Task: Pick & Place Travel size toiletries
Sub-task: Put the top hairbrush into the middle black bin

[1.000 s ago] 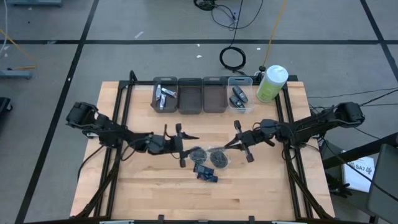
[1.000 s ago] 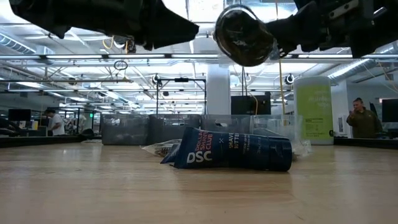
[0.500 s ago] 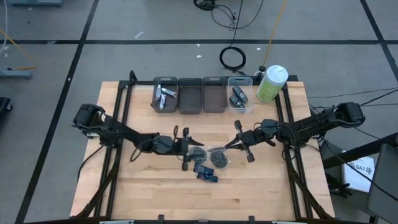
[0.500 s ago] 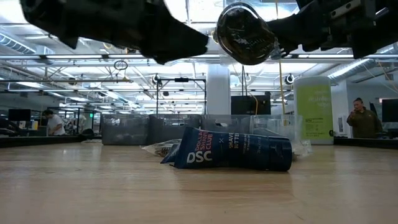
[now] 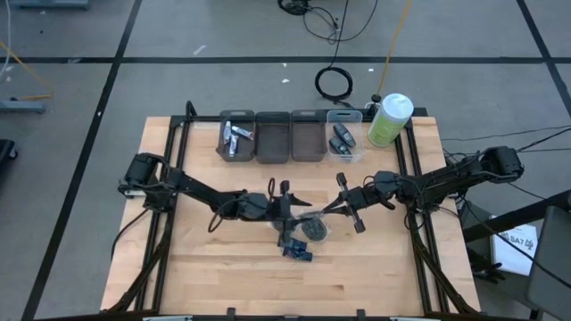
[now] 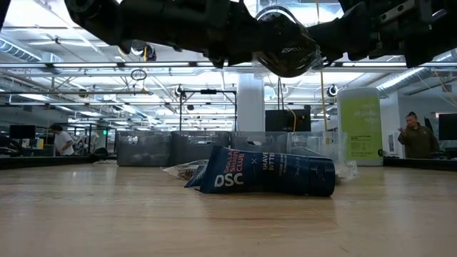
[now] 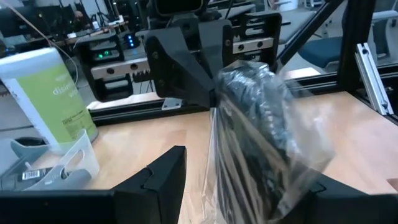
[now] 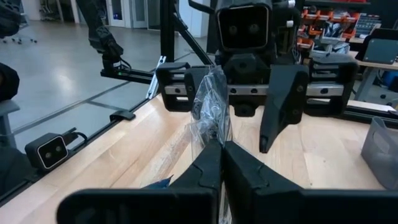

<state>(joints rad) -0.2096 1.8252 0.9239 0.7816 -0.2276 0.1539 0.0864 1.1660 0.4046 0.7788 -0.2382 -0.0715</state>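
Observation:
My right gripper [image 5: 335, 208] is shut on a clear plastic bag [image 6: 285, 46] with a round dark disc inside, held up over the table's middle. My left gripper [image 5: 290, 214] faces it from the left, open. Its two fingers [image 7: 163, 180] stand on either side of the bag [image 7: 261, 124]. Dark blue packets [image 6: 264, 175] lie flat on the table below, with another clear bag [image 6: 178, 170] behind them. My right gripper pinches the clear bag's edge [image 8: 213, 134] between its two shut fingers. The fingers lie level and come from the table's right side. The bag with its disc is lifted clear of the table. My left gripper: I cannot tell whether its fingers touch the bag.
Several small bins [image 5: 272, 138] stand in a row at the far edge; the left bin [image 5: 236, 138] and the right bin [image 5: 343, 141] hold small items. A big green bottle [image 5: 390, 120] with a white cap stands right of them. People show in the room behind.
My left gripper has travelled toward the table's right edge, up to the bag that the right gripper holds, and its open fingers now flank the bag. The bag has stayed where it was.

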